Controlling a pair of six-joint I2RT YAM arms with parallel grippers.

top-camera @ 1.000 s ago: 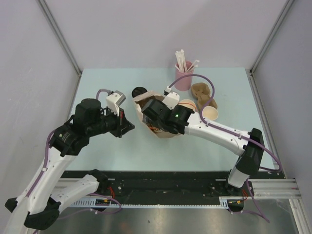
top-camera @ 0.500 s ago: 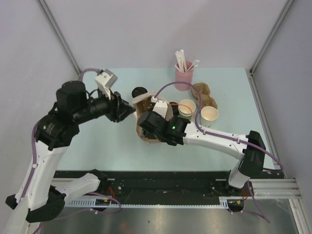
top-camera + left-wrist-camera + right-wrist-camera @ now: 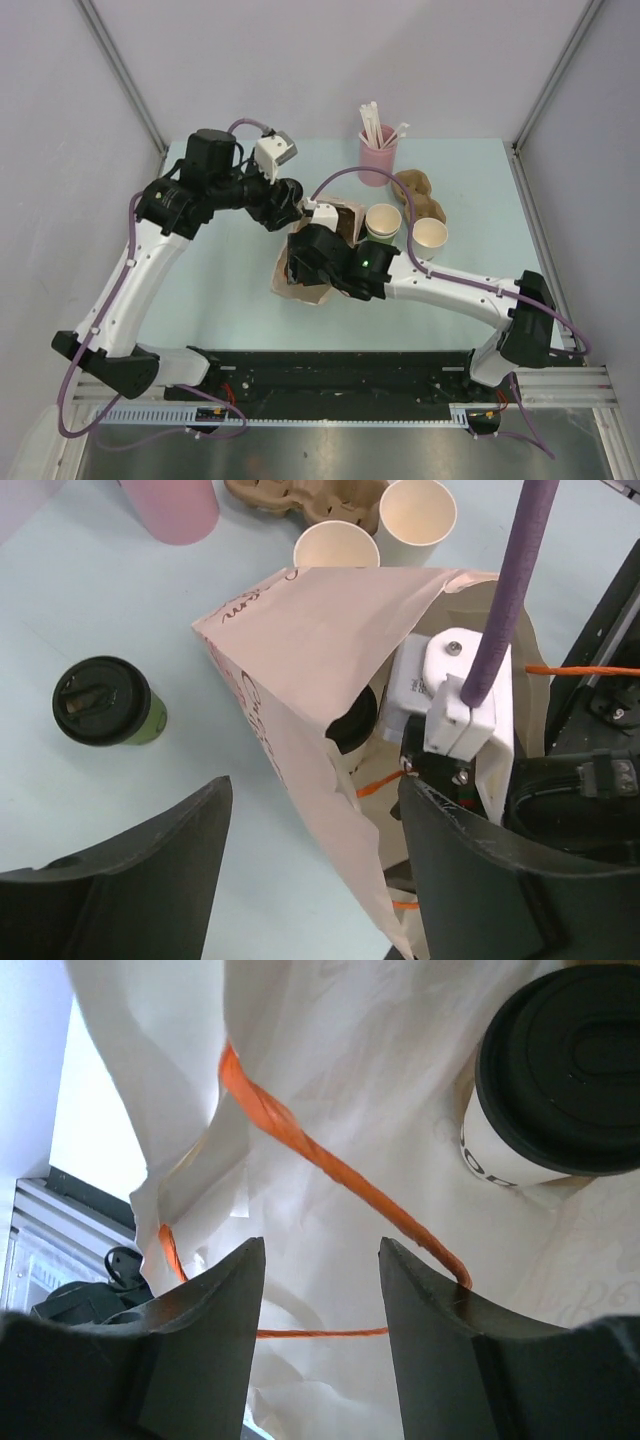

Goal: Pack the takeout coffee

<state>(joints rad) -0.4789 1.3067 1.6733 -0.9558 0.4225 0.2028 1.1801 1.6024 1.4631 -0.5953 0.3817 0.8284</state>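
A white takeout cup with a black lid (image 3: 560, 1080) stands inside the paper bag (image 3: 310, 640); its lid (image 3: 352, 720) shows through the bag's mouth. The green lidded cup (image 3: 105, 702) stands on the table left of the bag and is hidden under my left arm in the top view. My left gripper (image 3: 310, 880) is open, with the bag's left wall edge between its fingers but untouched. My right gripper (image 3: 320, 1330) is open deep inside the bag (image 3: 298, 285), an orange handle cord (image 3: 300, 1150) lying just ahead of its fingers.
Two open, lidless paper cups (image 3: 383, 222) (image 3: 430, 235) stand right of the bag. Behind them are a pink cup of straws (image 3: 378, 160) and a brown cardboard cup carrier (image 3: 418, 190). Grey walls close in the table's sides and back.
My left arm swung from the table's left up to the bag's mouth, and its gripper opened. The right gripper narrowed a little and went deeper, and the bag shifted toward the front left.
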